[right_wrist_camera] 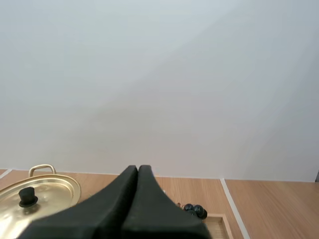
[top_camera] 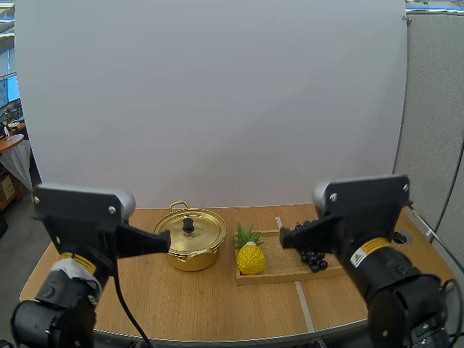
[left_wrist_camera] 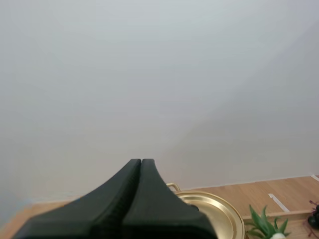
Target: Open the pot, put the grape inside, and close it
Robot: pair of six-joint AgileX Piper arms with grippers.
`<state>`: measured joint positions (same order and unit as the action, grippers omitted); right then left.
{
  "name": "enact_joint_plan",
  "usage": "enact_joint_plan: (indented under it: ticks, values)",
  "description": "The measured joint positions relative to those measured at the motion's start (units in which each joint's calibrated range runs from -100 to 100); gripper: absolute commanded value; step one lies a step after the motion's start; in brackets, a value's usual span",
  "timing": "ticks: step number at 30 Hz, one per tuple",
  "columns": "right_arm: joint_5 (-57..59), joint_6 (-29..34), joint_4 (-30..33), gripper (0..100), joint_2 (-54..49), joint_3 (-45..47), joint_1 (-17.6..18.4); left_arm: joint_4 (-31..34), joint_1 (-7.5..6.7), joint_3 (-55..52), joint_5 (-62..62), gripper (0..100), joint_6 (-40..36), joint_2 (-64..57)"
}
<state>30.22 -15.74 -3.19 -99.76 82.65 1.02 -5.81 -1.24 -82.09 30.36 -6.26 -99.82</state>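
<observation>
A gold pot [top_camera: 191, 245] stands on the table left of centre, its lid [top_camera: 190, 230] on, with a black knob [top_camera: 188, 225]. A dark bunch of grapes [top_camera: 314, 255] lies on the right part of a wooden tray [top_camera: 286, 270]. My left gripper [top_camera: 164, 241] is shut, its tip just left of the pot and above the table. My right gripper [top_camera: 284, 236] is shut too, hovering over the tray beside the grapes. In the left wrist view the fingers [left_wrist_camera: 141, 164] lie together over the pot [left_wrist_camera: 214, 211]. In the right wrist view the gripper [right_wrist_camera: 138, 170] points between lid [right_wrist_camera: 37, 191] and grapes [right_wrist_camera: 194, 210].
A yellow toy pineapple [top_camera: 250, 254] with green leaves stands on the left end of the tray, between pot and grapes. A white tape line [top_camera: 301, 297] runs along the table toward its front edge. A white backdrop rises behind the table.
</observation>
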Motion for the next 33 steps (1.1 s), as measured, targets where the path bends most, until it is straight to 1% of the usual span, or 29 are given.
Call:
enact_joint_plan:
  ticks: [3,5,7,8,10,16,17,18,19,20,21,25,28,30,33]
  values:
    - [0.9,0.0,0.1,0,0.0,-4.3,0.0,0.0,0.0,3.8,1.8,0,1.1,-0.1]
    - [3.0,0.0,0.1,0,0.0,-6.3,0.0,0.0,0.0,8.9,6.7,0,1.3,-0.2]
    - [7.4,0.0,0.3,0,-0.1,-9.5,0.0,0.0,0.0,11.9,11.2,0,1.3,-0.1]
    - [12.8,0.0,0.3,0,-0.1,-12.2,0.0,0.0,0.0,13.3,13.8,0,1.3,-0.2]
    - [18.2,0.0,0.3,0,-0.1,-15.1,0.0,0.0,0.0,16.8,20.5,0,1.4,-0.2]
    - [23.5,0.0,0.3,0,-0.1,-18.4,0.0,0.0,0.0,20.0,27.3,0,1.5,-0.2]
    - [25.6,0.0,0.3,0,-0.2,-19.4,0.0,0.0,0.0,21.1,29.3,0,1.5,-0.2]
    - [34.1,0.0,0.3,0,-0.2,-24.9,0.0,0.0,0.0,21.5,30.2,0,1.5,-0.2]
    - [38.1,0.0,0.3,0,-0.2,-26.4,0.0,0.0,0.0,27.8,41.4,0,1.5,-0.2]
    - [42.6,0.0,0.3,0,-0.2,-28.7,0.0,0.0,0.0,29.5,44.1,0,1.5,-0.2]
    - [46.5,0.0,0.3,0,-0.2,-30.3,0.0,0.0,0.0,32.7,50.4,0,1.6,-0.2]
    - [53.7,0.0,0.0,0,-0.2,-33.8,0.0,0.0,0.0,36.0,53.8,0,1.6,-0.2]
    - [56.6,0.0,-0.3,0,-0.2,-34.7,0.0,0.0,0.0,36.6,55.3,0,2.1,-0.2]
    - [57.6,0.0,-0.4,0,0.0,-34.9,0.0,0.0,0.0,36.6,56.3,0,2.4,2.3]
    - [58.6,0.0,-0.5,0,5.1,-35.1,0.0,0.0,0.0,36.6,56.5,0,2.4,6.9]
